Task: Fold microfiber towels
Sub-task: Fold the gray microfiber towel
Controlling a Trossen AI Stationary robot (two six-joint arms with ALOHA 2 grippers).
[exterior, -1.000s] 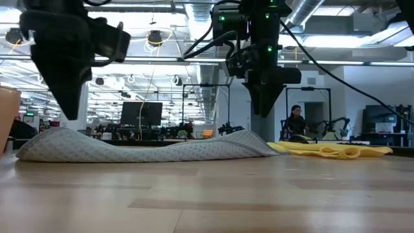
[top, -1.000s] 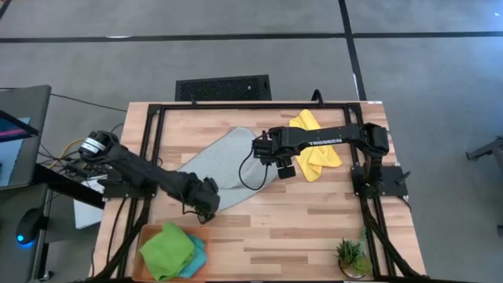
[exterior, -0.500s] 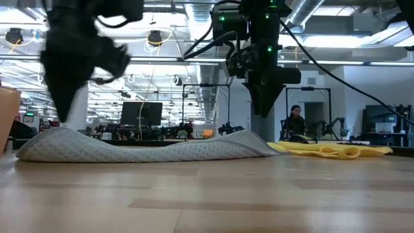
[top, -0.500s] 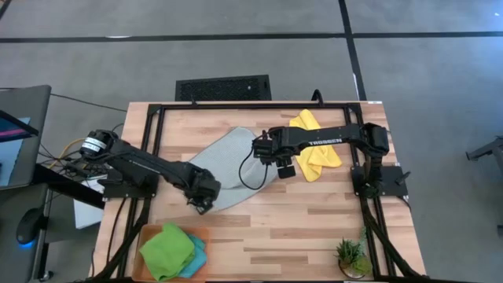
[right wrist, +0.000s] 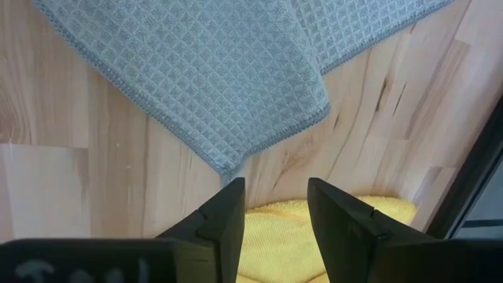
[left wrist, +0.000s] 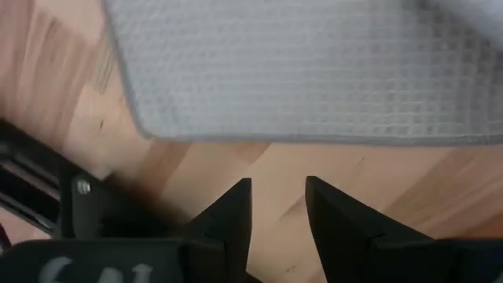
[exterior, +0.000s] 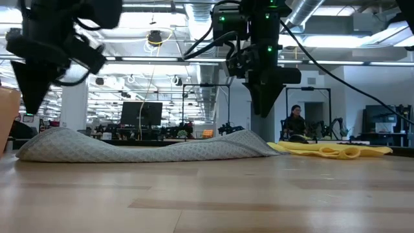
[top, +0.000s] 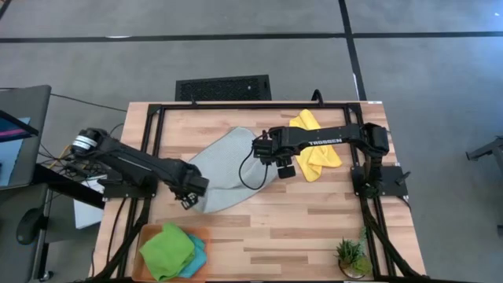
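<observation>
Left gripper (top: 187, 201): over the table's left side, above the near-left edge of the grey towel (top: 222, 169); its wrist view shows fingers (left wrist: 233, 214) parted with bare wood between them, nothing held, the towel's hem just beyond the tips. Right gripper (top: 284, 170): over the table's middle, above the grey towel's right corner; fingers (right wrist: 228, 211) likewise apart and empty, that corner lying just ahead of the tips with the yellow towel's edge beneath them. Grey towel: lies slantwise mid-table, one layer turned over another along its right side as the right wrist view shows, low and rumpled in the low view (exterior: 149, 147); apparently the item in hand, part folded at most. Yellow towel (top: 316, 145): crumpled at the far right of the table, partly under the right arm, touching or nearly touching the grey one's corner; unfolded. Green towel (top: 167, 249): bunched on the orange tray (top: 203, 234) at the near-left corner, lying atop the teal towel (top: 196, 255), of which only an edge shows; both look set aside, though whether neatly folded cannot be told. Small potted plant (top: 351, 256): near-right corner, no part in the work. Judgement of progress: roughly half done, if the tray holds finished pieces; left to do are gripping the grey towel's corners, completing its fold, then the yellow one entire.
</observation>
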